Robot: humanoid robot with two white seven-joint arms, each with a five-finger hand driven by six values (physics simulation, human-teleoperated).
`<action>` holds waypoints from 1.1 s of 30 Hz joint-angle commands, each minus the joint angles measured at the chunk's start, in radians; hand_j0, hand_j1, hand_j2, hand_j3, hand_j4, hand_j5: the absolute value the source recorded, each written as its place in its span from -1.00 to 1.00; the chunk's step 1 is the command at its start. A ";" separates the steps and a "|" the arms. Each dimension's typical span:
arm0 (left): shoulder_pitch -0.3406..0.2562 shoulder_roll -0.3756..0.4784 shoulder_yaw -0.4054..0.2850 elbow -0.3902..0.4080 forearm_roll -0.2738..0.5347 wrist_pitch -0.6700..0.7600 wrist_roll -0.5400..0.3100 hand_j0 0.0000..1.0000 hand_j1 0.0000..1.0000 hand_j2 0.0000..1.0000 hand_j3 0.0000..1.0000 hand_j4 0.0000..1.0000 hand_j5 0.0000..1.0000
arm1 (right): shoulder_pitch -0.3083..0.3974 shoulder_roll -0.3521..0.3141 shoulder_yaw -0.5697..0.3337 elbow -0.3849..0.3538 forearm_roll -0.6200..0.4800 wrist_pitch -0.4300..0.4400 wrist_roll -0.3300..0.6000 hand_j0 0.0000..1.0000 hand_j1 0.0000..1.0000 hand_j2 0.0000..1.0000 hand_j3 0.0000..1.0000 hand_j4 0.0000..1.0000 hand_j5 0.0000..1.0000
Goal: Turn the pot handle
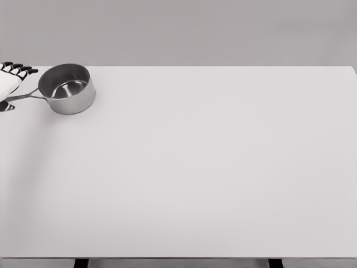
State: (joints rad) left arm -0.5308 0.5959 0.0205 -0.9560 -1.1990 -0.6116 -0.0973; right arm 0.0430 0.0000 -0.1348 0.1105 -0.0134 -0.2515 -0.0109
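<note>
A small steel pot [68, 88] stands on the white table [201, 167] at its far left corner. Its thin handle [25, 96] points left, toward the picture's edge. My left hand [12, 78] enters at the left edge, at the handle's outer end. Its black fingertips [19, 68] lie side by side, stretched toward the pot's rim without wrapping the handle. Whether the palm touches the handle I cannot tell. Most of the hand is cut off by the picture's edge. The right arm does not show.
The table's back edge [223, 66] runs just behind the pot, with a grey wall beyond it. A dark part of the hand shows below the handle.
</note>
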 commanded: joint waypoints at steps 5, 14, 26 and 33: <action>-0.008 -0.005 0.001 0.011 0.002 0.001 0.001 1.00 1.00 1.00 1.00 1.00 1.00 | 0.000 0.000 0.000 0.000 0.000 0.000 0.000 1.00 1.00 1.00 1.00 1.00 1.00; -0.051 -0.001 0.002 0.094 0.002 0.001 0.002 1.00 1.00 1.00 1.00 1.00 1.00 | 0.000 0.000 0.000 0.000 0.000 0.000 0.000 1.00 1.00 1.00 1.00 1.00 1.00; -0.058 -0.005 -0.001 0.108 0.019 0.001 0.001 1.00 1.00 1.00 1.00 1.00 1.00 | 0.000 0.000 0.000 0.000 0.000 0.000 0.000 1.00 1.00 1.00 1.00 1.00 1.00; 0.015 -0.005 -0.022 -0.070 0.073 0.001 -0.004 1.00 1.00 1.00 1.00 1.00 1.00 | 0.000 0.000 0.000 0.000 0.000 0.000 0.000 1.00 1.00 1.00 1.00 1.00 1.00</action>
State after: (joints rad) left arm -0.5185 0.5904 0.0085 -0.9777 -1.1534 -0.6117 -0.1011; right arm 0.0430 0.0000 -0.1349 0.1105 -0.0134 -0.2515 -0.0109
